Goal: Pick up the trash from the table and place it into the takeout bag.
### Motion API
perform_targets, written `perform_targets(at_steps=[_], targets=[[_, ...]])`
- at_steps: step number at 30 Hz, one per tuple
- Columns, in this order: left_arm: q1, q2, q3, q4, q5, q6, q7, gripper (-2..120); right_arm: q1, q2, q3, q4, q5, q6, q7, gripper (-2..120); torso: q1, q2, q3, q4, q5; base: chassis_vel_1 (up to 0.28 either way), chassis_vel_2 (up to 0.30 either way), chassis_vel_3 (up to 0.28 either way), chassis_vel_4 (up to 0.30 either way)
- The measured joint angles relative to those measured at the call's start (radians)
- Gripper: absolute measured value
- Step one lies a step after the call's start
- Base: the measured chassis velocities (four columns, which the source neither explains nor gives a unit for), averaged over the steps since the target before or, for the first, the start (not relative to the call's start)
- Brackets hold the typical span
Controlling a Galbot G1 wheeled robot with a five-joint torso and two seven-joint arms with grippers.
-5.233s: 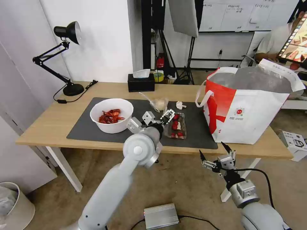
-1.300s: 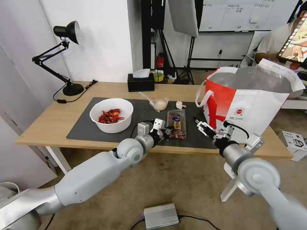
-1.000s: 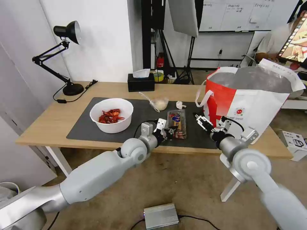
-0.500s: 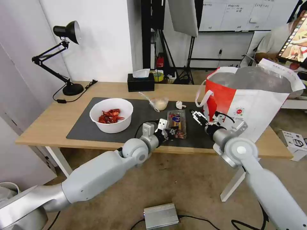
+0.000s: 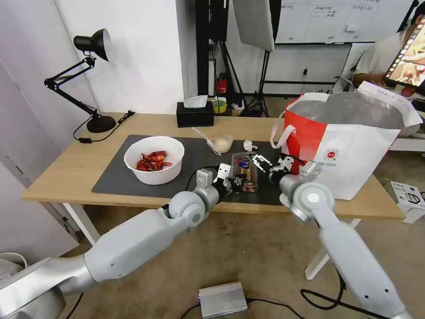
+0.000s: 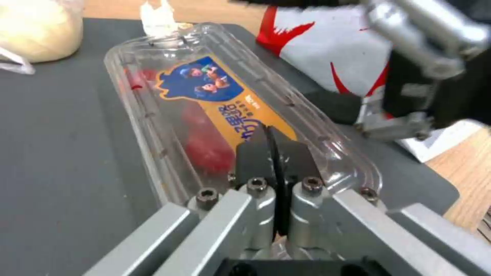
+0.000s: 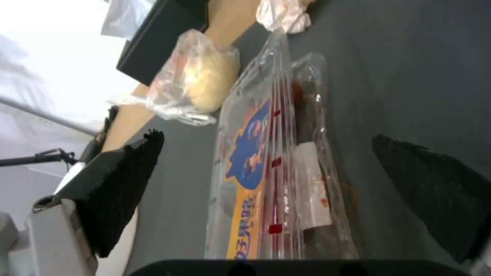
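Left gripper [image 5: 232,181] pinched shut on near lip of clear tray [image 5: 245,170], steadying it on mat. Right gripper [image 5: 264,163] spread wide at tray's right side, likely for transfer. Takeout bag [image 5: 349,150] stands right.

Glossy clear plastic tray [image 6: 215,115] lies on matt dark mat [image 6: 56,153] over pale wood table [image 5: 57,173].

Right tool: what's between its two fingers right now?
In the right wrist view, the clear tray lies between the open right tool's fingers, on the grey mat. The left tool pinches the tray's near end.
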Motion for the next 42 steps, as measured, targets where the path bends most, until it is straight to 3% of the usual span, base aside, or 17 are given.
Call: perform_targets(at_steps=[24,42], targets=[[0.004,0.000,-0.009,-0.002,-0.004,-0.002,0.000,0,0.127,0.054,-0.029,-0.135,0.001,-0.058,0.024,100,0.000,0.000,0.000,0.0000,0.0000,0.000,0.000,0.000,0.000],[0.004,-0.013,-0.016,0.007,-0.003,-0.003,0.001,0,0.136,0.098,-0.026,-0.182,0.010,-0.086,0.052,100,0.000,0.000,0.000,0.0000,0.0000,0.000,0.000,0.000,0.000]])
